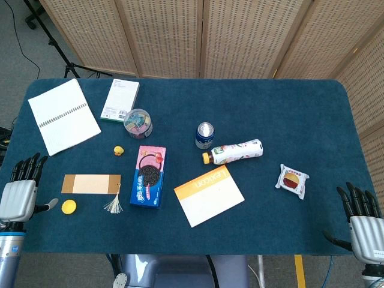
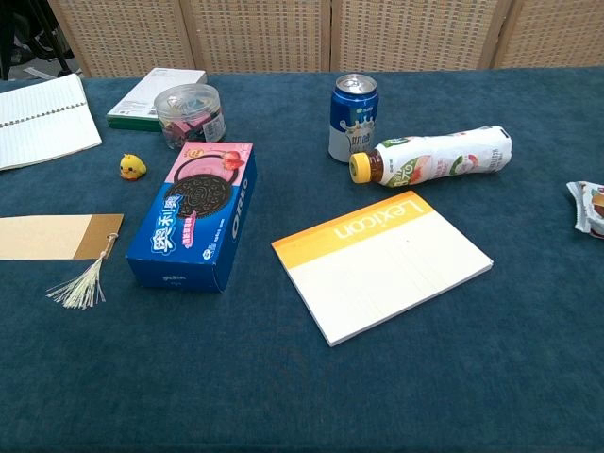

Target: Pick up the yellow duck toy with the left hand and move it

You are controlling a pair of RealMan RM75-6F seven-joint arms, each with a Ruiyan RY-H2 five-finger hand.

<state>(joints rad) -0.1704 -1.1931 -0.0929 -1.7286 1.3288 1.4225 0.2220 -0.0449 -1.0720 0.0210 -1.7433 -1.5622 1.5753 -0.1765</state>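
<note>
Upright, small yellow duck toy [image 1: 119, 150], orange beak; left hand [image 1: 20, 191] empty, fingers spread, well apart.

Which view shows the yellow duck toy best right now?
The chest view: the yellow duck toy appears larger, side-on, beside the cookie box. The head view shows it only as a small yellow blob from above.

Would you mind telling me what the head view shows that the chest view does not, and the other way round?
Only the head view shows the left robot hand and right robot hand, both empty with fingers apart at the table's near edge, plus a small yellow disc.

Only the chest view shows the printing on the side of the can.

Both share the yellow duck toy, cookie box, lying bottle, Lexicon pad and bookmark.
</note>
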